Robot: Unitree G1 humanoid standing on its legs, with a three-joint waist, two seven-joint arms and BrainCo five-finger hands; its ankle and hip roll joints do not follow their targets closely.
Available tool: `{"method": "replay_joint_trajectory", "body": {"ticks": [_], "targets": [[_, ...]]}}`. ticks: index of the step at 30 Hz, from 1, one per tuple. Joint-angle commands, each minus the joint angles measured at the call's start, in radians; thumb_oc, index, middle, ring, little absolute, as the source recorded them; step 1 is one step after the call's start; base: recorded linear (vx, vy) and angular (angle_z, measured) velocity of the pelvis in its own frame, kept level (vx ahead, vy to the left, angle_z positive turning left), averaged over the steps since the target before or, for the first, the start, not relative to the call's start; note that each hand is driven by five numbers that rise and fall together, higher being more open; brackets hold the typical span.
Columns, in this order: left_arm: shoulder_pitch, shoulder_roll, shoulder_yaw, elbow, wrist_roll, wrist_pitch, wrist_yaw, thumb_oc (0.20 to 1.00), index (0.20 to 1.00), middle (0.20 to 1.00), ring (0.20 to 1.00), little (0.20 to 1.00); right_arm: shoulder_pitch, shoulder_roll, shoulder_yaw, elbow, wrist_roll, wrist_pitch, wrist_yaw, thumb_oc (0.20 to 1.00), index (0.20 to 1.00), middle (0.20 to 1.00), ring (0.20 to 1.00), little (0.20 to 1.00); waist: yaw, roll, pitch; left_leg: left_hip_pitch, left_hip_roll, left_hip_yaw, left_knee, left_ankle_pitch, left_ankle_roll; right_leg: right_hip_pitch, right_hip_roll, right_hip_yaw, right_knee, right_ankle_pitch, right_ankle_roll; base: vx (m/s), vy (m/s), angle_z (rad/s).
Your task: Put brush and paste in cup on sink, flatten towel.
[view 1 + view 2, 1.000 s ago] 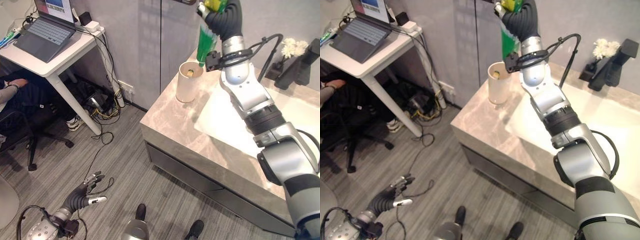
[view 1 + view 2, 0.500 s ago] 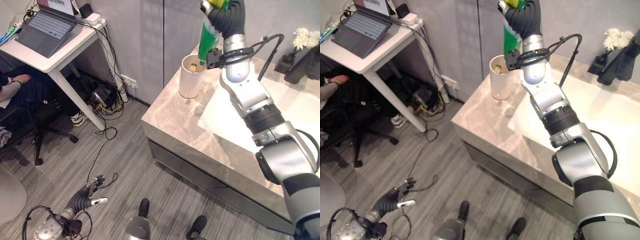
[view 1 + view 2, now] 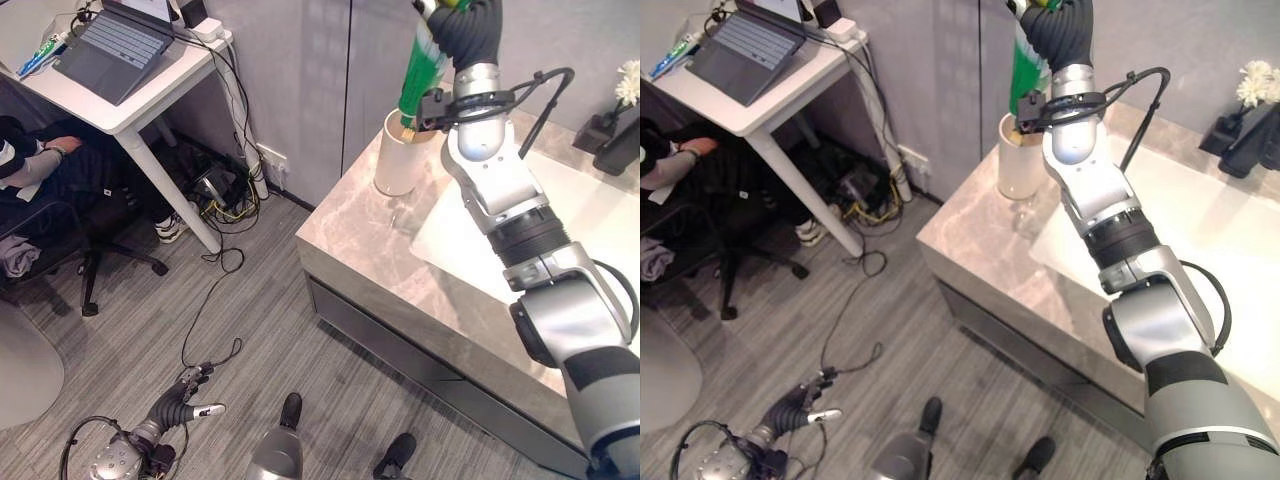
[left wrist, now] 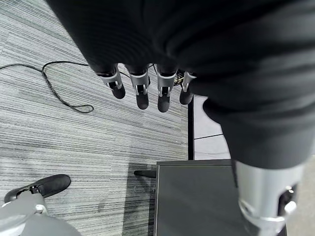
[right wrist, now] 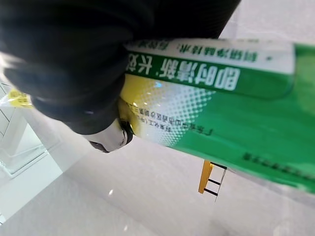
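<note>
R hand (image 3: 462,22) raised above the sink counter (image 3: 370,225), fingers wrapped round the green toothpaste tube (image 3: 420,70); tube hangs near-vertical, lower end at the mouth of the white cup (image 3: 397,155) — can't tell if it's inside; cup stands at counter's back corner, beside the basin (image 3: 590,230); L hand (image 3: 180,408) low over grey floor (image 3: 140,300), fingers relaxed, holding nothing.

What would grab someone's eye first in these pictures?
The green toothpaste tube, held upright by the right robot hand with its lower end at the mouth of the cream cup on the marble sink counter's back corner. Next, the left robot hand hanging low over the grey floor, fingers relaxed.
</note>
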Motion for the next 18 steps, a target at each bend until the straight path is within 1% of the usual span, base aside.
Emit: {"method": "replay_joint_trajectory", "body": {"ticks": [1,5,13,18], "targets": [[-0.021,0.062,-0.060,-0.041,0.036,-0.045,0.015,1.000,1.000,1.000,1.000,1.000,-0.156,-0.032,-0.017,0.009,0.013,-0.070,-0.020,0.200,0.200,0.200,0.200,0.200,0.038,-0.044,0.007,-0.047,-0.055,-0.058,-0.035,0.052,0.021,0.124,-0.083,0.017,0.001,0.027,0.090,0.01,0.034,-0.01],[-0.021,0.065,-0.055,-0.054,0.041,-0.048,0.015,1.000,1.000,1.000,1.000,1.000,-0.150,-0.040,-0.002,0.009,-0.021,-0.057,-0.014,0.200,0.200,0.200,0.200,0.200,0.040,-0.042,0.011,-0.052,-0.060,-0.061,-0.035,0.054,0.022,0.120,-0.085,0.018,0.001,0.029,0.093,0.00,0.000,0.00],[-0.021,0.051,-0.044,-0.052,0.033,-0.046,0.018,1.000,1.000,1.000,1.000,1.000,-0.146,-0.034,0.001,0.050,-0.008,-0.053,-0.004,0.200,0.200,0.200,0.200,0.200,0.035,-0.043,0.016,-0.051,-0.060,-0.053,-0.035,0.051,0.024,0.115,-0.086,0.025,0.001,0.032,0.092,0.00,0.000,0.00],[-0.023,0.039,-0.045,-0.033,0.043,-0.050,0.023,1.000,1.000,1.000,1.000,1.000,-0.143,-0.028,0.013,0.088,-0.029,-0.041,0.000,0.200,0.200,0.200,0.200,0.200,0.029,-0.042,0.018,-0.050,-0.059,-0.046,-0.035,0.051,0.023,0.111,-0.085,0.031,0.001,0.031,0.092,0.00,0.000,0.00]]}}
